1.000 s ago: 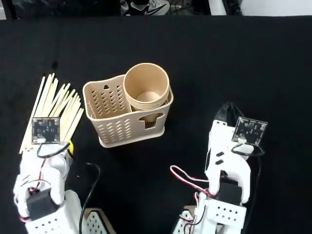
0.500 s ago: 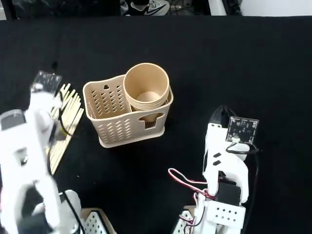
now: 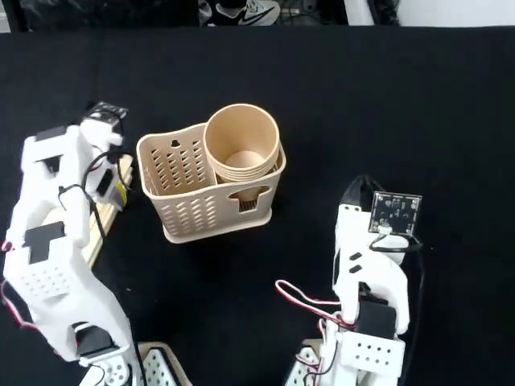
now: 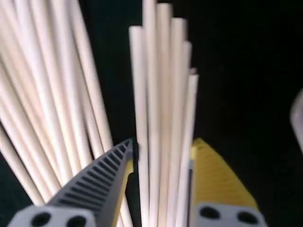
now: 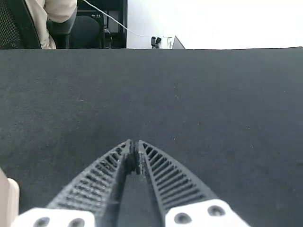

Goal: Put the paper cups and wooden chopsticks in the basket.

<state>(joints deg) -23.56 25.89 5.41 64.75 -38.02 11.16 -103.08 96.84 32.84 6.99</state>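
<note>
A beige perforated basket [image 3: 189, 201] stands left of the table's middle. A stack of paper cups [image 3: 241, 141] stands upright in its right end. The wooden chopsticks [image 3: 98, 232] lie fanned on the black table left of the basket, mostly under the left arm. My left gripper [image 3: 113, 189] is down over them. In the left wrist view my left gripper [image 4: 163, 144] is open, with its grey and yellow fingers on either side of a parallel bundle of chopsticks [image 4: 161, 71]. More chopsticks [image 4: 47, 94] fan out beside it. My right gripper [image 3: 358, 189] [image 5: 135, 153] is shut and holds nothing.
The black cloth table [image 3: 362, 96] stretches bare beyond and to the right of the basket. The right arm's base [image 3: 362, 346] sits at the front edge. A basket corner [image 5: 7, 198] shows at the edge of the right wrist view.
The left arm has swung up from its rest pose and come down with its gripper over the chopsticks. The right arm has shifted slightly left. Basket and cups have not moved.
</note>
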